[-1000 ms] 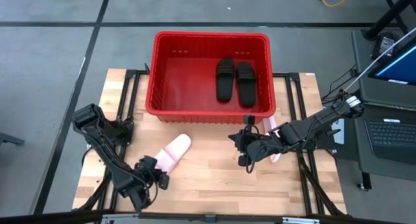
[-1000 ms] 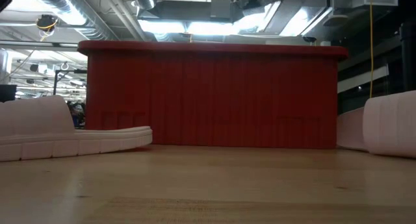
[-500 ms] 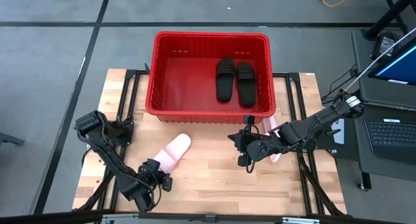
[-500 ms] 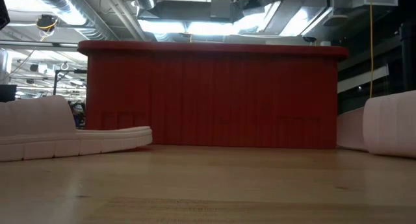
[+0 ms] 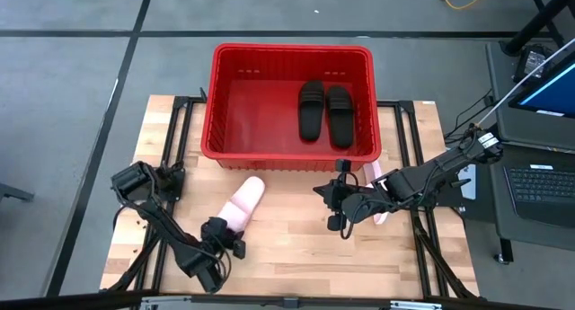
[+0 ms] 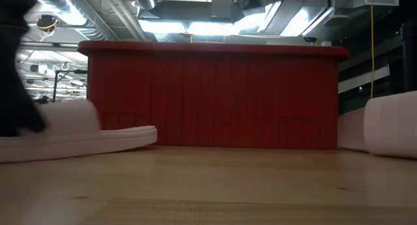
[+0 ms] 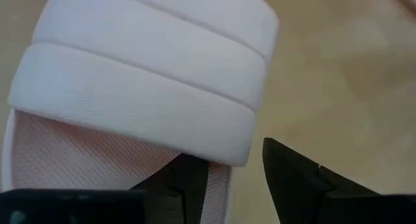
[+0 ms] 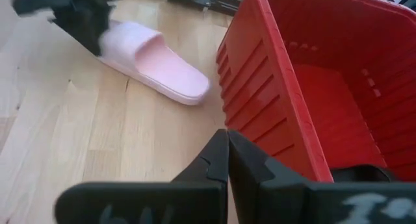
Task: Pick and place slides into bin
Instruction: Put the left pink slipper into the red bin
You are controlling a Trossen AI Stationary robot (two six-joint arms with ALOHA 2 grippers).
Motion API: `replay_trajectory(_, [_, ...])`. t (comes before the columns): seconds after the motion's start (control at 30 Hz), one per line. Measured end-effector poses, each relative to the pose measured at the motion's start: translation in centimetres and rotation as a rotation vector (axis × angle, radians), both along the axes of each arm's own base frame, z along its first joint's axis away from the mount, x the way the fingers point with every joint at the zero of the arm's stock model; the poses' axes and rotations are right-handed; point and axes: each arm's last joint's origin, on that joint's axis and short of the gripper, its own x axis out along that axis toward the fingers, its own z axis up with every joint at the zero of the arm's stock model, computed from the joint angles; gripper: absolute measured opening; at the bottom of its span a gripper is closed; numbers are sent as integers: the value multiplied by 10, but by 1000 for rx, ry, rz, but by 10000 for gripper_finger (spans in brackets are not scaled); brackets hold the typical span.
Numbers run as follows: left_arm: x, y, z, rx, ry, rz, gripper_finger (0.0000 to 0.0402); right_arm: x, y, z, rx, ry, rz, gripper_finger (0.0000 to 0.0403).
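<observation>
Nudged binward, pale pink slide has left gripper jaws astride its ribbed strap edge.

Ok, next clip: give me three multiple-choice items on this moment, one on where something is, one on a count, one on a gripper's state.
1. Where are the two black slides?
A. On the bare table
B. Inside the red bin
C. Under the right arm

2. How many pale pink slides are outside the bin?
A. None
B. One
C. Two

3. What is the left gripper doing?
A. Shut, far from any slide
B. Open, with one side of a pink slide's strap between its fingers
C. Holding a black slide over the bin

Key: 1 B, they lie side by side on the bin's floor. 2 C, one at the left gripper, one partly hidden by the right arm. 3 B, the left wrist view shows a finger on each side of the strap's edge.
</observation>
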Motion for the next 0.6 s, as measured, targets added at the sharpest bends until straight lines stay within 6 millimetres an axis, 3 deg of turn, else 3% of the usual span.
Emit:
replay_trajectory(0.2, [4, 2, -10, 64, -20, 0, 125, 1, 1, 2, 10, -20, 0, 9])
replay_trajectory(0.43, [7, 3, -17, 133, -21, -35, 24, 3, 1, 3, 22, -44, 0, 9])
replay_trajectory(0.6, [9, -7, -10, 104, -83, -66, 6, 3, 2, 4, 12, -44, 8, 9])
